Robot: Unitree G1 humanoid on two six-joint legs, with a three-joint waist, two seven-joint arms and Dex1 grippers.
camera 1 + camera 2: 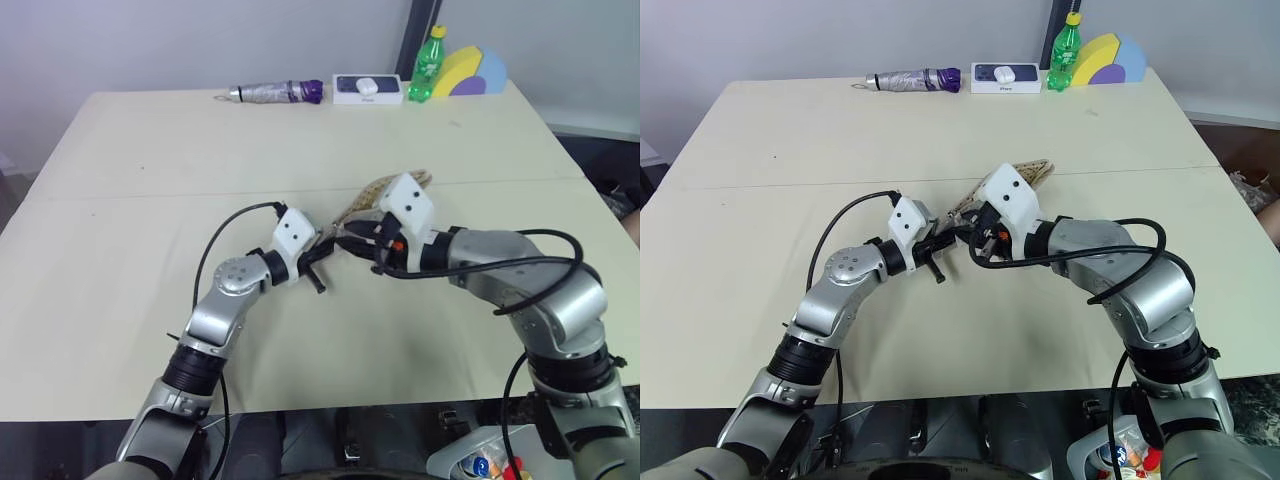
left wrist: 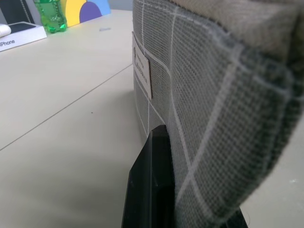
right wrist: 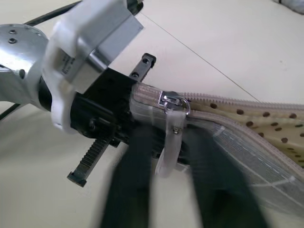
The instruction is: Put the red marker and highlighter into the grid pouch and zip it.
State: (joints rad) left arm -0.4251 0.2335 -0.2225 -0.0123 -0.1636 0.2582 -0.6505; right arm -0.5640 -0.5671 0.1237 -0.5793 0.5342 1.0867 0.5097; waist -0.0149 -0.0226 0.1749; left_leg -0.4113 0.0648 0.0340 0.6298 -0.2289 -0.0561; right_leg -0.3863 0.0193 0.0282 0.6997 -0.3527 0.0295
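Note:
The grid pouch (image 2: 213, 95) is held up off the table between my two grippers, with its small white label (image 2: 142, 71) facing sideways. Its zip edge gapes and shows a tan dotted lining (image 3: 266, 118). My left gripper (image 1: 945, 245) is shut on the pouch's closed end. My right gripper (image 3: 168, 134) meets it from the other side, its blurred fingers (image 3: 135, 161) on either side of the translucent zip pull (image 3: 167, 147) and closing on it. The red marker and the highlighter are hidden.
Along the table's far edge lie a silver folded umbrella (image 1: 275, 93), a white-and-navy box (image 1: 368, 88), a green bottle (image 1: 426, 63) and a yellow and blue arch shape (image 1: 470, 72). A seam (image 1: 150, 192) crosses the table behind the grippers.

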